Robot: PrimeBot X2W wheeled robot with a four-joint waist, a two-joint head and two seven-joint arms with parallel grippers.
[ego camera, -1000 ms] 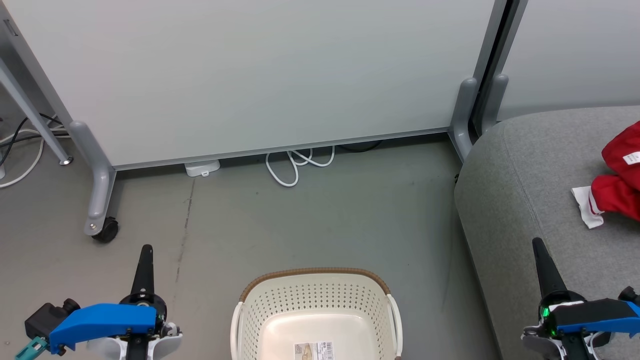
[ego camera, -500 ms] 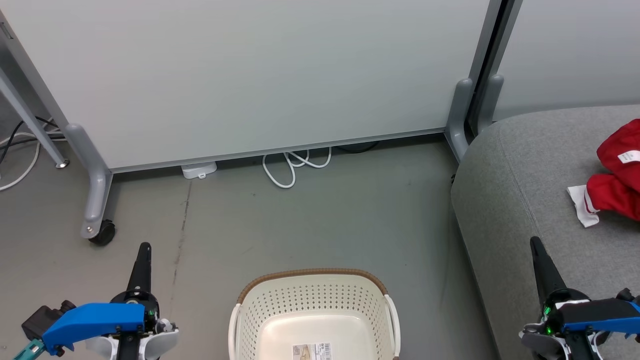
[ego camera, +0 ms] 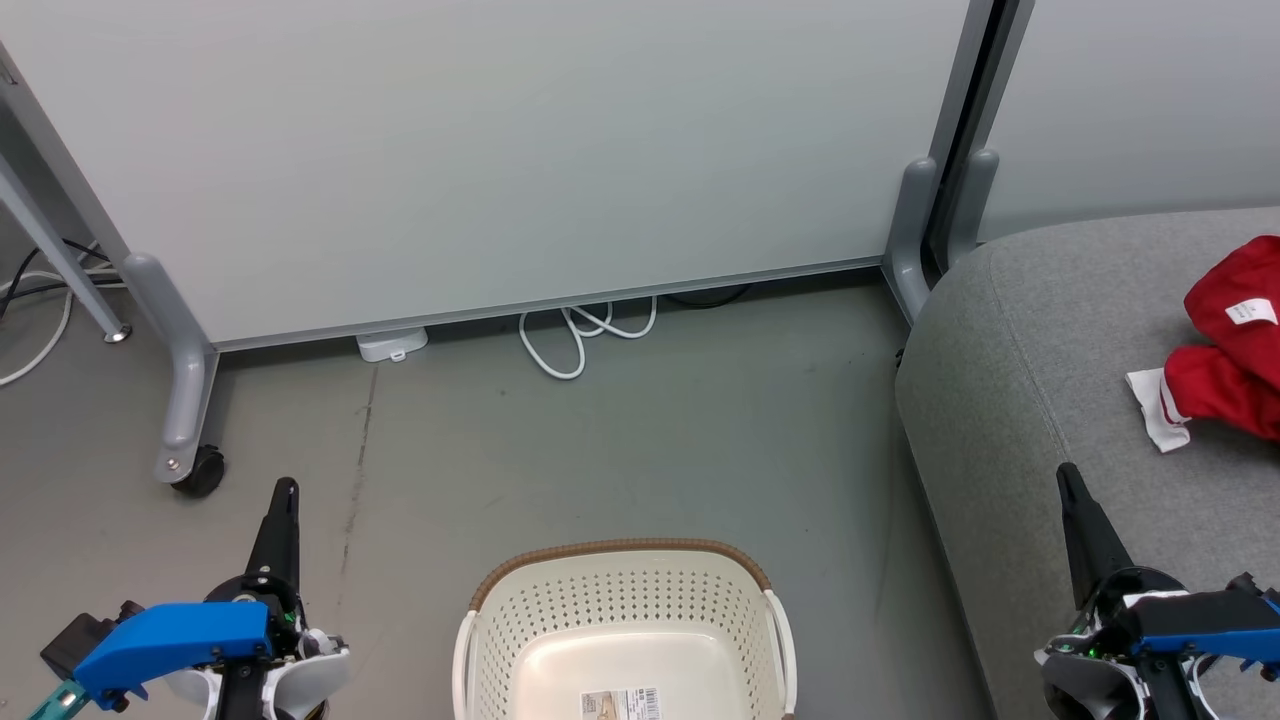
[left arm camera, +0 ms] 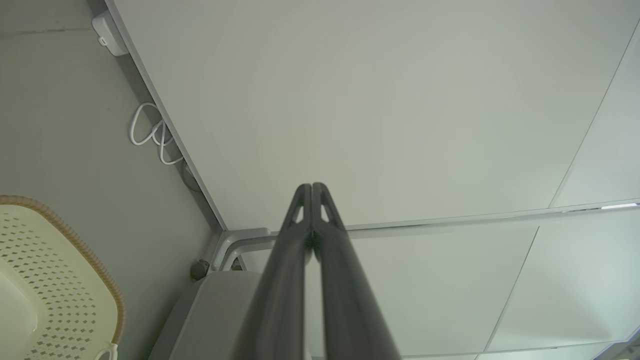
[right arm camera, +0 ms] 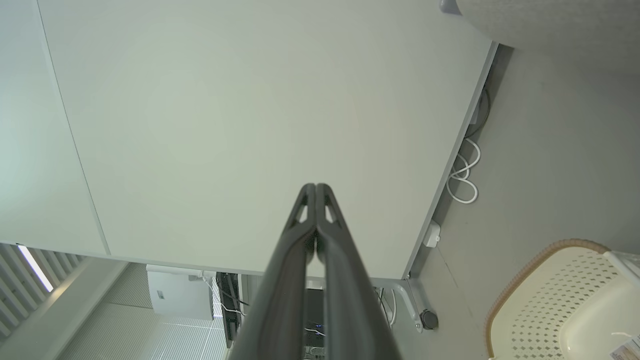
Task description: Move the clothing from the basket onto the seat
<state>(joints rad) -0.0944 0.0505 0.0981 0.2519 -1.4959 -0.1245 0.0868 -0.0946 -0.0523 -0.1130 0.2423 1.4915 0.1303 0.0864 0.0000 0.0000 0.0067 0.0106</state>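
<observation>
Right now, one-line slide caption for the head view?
Red clothing lies on the grey seat; the basket has none in sight; left gripper and right gripper hold nothing, fingers shut.

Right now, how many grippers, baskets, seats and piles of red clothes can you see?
Grippers: 2 (left gripper, right gripper)
Basket: 1
Seat: 1
Red clothes pile: 1
Total: 5

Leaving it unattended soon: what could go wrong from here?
The basket looks empty and the red clothing lies on the seat, but the clothing runs past the picture's edge, so I cannot confirm all of it. Rolling forward could knock the basket or catch the white cable.
</observation>
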